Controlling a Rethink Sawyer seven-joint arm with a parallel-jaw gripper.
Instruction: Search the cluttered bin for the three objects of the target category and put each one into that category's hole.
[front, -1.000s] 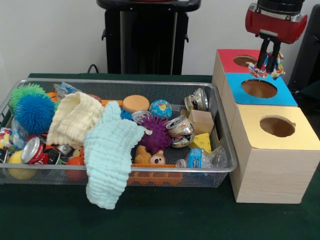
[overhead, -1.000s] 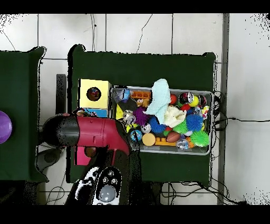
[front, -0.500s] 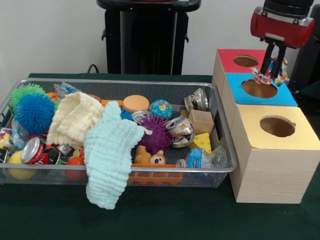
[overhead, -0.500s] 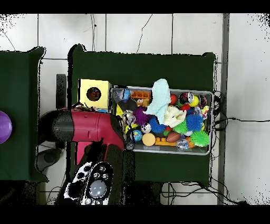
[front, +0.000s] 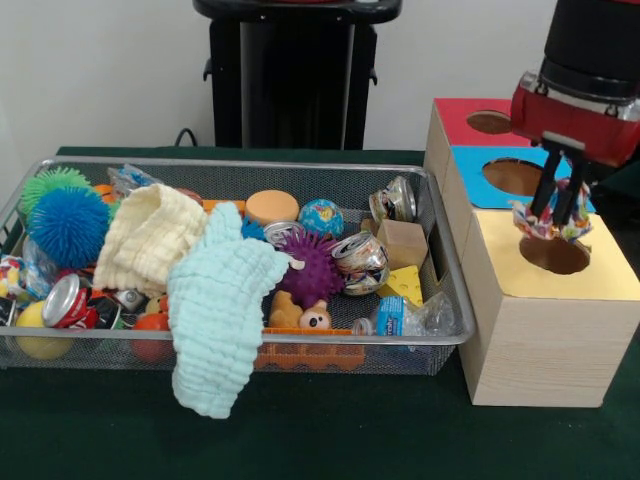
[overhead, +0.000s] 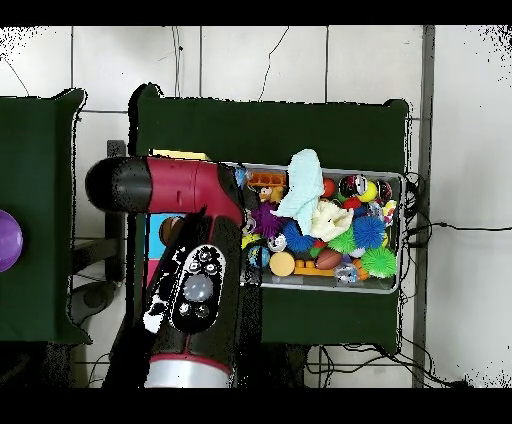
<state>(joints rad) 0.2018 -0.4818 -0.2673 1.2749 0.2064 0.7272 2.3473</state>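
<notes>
My gripper (front: 557, 212) is shut on a crumpled multicoloured wrapper (front: 546, 225) and holds it just above the round hole (front: 556, 257) of the yellow-topped wooden box (front: 600, 278) at the right. The wire-mesh bin (front: 240, 165) lies to the left of the boxes, full of toys, cans and cloths. In the overhead view my arm (overhead: 190, 290) covers the boxes and hides the gripper; the bin (overhead: 401, 230) shows to its right.
The blue-topped box (front: 478, 187) and the red-topped box (front: 456, 116) stand behind the yellow one. A pale green cloth (front: 215, 300) hangs over the bin's front rim. A cream cloth (front: 145, 235), a purple spiky ball (front: 312, 268) and crushed cans (front: 360, 255) lie inside. My black pedestal (front: 290, 75) stands behind.
My gripper has carried the wrapper from over the red and blue boxes forward and down to just above the yellow box's hole. The bin's contents have not moved.
</notes>
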